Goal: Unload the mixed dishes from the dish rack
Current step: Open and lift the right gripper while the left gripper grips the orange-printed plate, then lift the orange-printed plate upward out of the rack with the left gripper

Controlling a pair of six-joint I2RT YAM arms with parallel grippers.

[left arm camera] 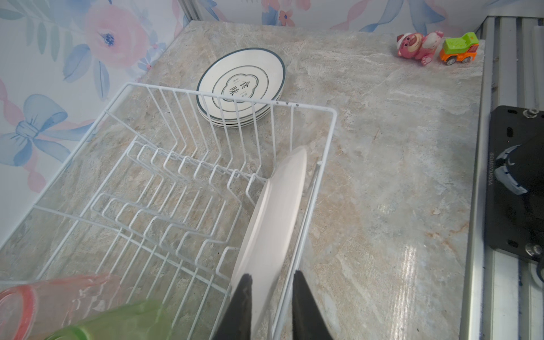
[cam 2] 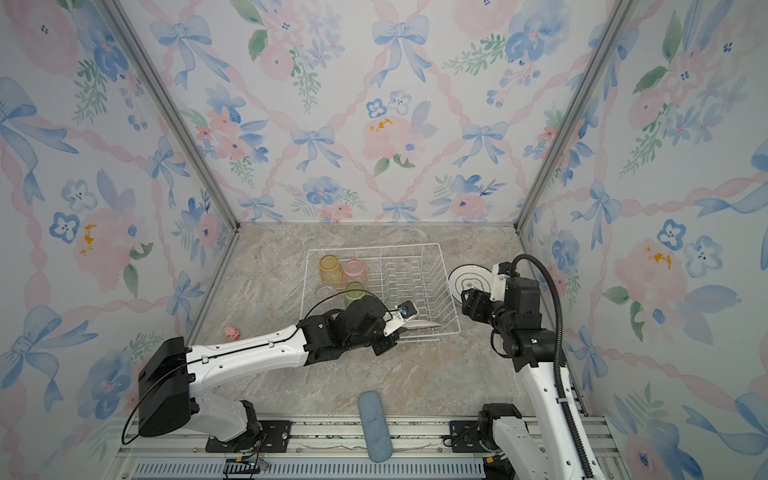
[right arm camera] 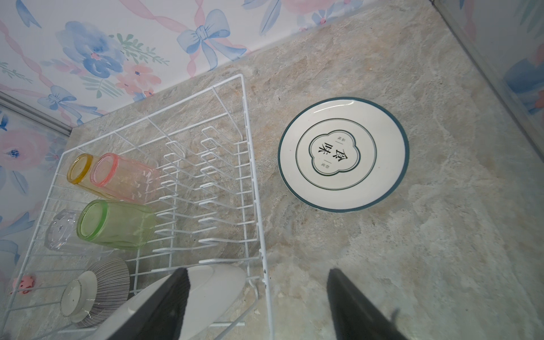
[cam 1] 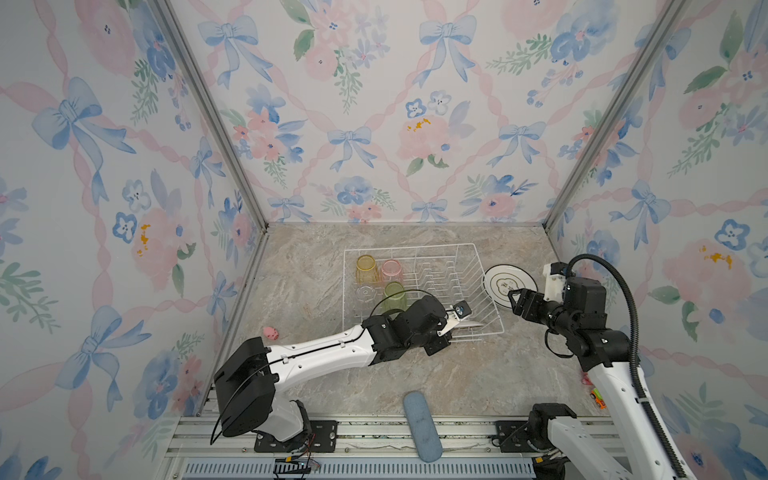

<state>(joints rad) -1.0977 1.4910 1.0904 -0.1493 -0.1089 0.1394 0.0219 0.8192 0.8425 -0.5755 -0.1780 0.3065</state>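
My left tool (left arm camera: 272,273) part open around plate (left arm camera: 279,206) at rack (left arm camera: 176,188) edge; my right tool (right arm camera: 257,269) released, near plate stack (right arm camera: 343,153).

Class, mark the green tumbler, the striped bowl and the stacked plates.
green tumbler (right arm camera: 123,226), right wrist view, side wall
striped bowl (right arm camera: 110,278), right wrist view, striped outer wall
stacked plates (left arm camera: 244,66), left wrist view, top plate's face

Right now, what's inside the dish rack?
Yellow, pink, clear, green tumblers, an upturned striped bowl, and one plate on edge between the left gripper's part-open fingers. From above, the arm covers the bowl.
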